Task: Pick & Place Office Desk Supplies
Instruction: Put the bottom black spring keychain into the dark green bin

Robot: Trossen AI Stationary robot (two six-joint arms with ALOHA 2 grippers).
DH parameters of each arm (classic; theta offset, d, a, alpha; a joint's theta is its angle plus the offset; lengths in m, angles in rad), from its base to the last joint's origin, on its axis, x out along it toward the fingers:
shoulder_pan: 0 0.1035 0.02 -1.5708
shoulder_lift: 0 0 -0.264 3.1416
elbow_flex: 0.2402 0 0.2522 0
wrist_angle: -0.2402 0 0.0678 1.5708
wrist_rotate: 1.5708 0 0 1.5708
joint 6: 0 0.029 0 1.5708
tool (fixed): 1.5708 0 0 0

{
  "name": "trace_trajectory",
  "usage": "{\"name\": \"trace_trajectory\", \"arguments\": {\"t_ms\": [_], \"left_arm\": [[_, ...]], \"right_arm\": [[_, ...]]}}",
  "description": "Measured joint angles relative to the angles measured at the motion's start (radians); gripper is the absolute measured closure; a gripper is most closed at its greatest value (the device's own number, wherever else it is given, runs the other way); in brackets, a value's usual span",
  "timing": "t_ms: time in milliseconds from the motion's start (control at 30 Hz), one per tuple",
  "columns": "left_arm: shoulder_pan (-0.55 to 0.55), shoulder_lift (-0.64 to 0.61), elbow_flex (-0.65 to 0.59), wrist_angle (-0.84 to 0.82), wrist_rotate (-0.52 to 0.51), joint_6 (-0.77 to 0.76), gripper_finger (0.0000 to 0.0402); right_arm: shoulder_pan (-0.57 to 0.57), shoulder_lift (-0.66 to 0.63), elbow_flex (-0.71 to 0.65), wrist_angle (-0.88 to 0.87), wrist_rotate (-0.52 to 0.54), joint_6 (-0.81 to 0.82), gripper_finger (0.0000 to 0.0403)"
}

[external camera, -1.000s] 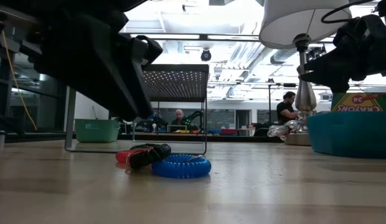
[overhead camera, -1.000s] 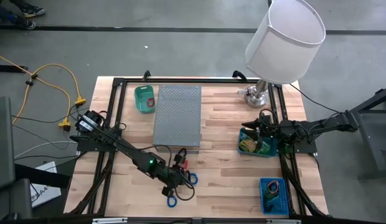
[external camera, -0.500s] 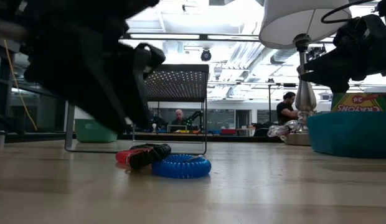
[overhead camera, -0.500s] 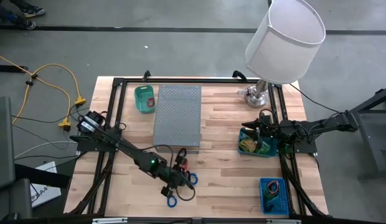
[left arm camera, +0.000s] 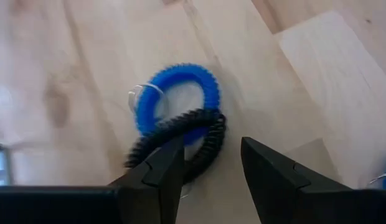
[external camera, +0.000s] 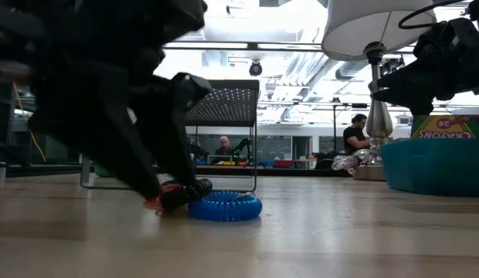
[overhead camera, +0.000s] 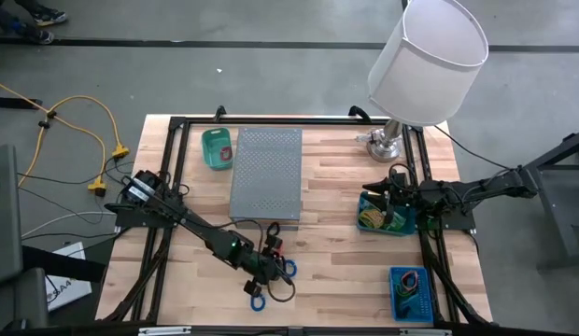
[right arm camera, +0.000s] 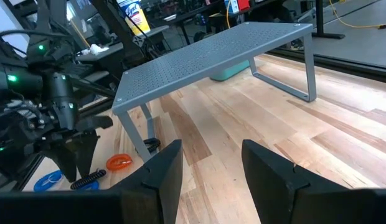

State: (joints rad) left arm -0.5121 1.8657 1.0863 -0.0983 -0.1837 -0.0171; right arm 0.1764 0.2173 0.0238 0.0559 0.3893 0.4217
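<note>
You can read "CRAYONS 24" on the yellow-green crayon box (external camera: 446, 126) standing just behind the teal bin (external camera: 434, 165), to the right of the lamp stem (external camera: 378, 116); nothing else is legible.

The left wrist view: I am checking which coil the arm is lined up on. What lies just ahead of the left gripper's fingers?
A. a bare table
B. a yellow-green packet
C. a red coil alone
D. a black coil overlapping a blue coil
D: in the left wrist view the black coil lies across the blue coil, just ahead of the left gripper, whose fingers are apart.
</note>
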Motion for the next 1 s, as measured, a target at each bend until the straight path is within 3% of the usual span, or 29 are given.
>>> {"name": "trace_trajectory", "arguments": {"t_ms": [567,1000], "left_arm": [[0.014,0.029,0.000,0.015,0.028,-0.044,0.0255],[0.014,0.029,0.000,0.007,0.023,-0.062,0.0365]], "right_arm": [[0.000,0.000,0.000,0.000,0.000,0.000,0.0250],[0.000,0.000,0.000,0.000,0.000,0.000,0.0250]]}}
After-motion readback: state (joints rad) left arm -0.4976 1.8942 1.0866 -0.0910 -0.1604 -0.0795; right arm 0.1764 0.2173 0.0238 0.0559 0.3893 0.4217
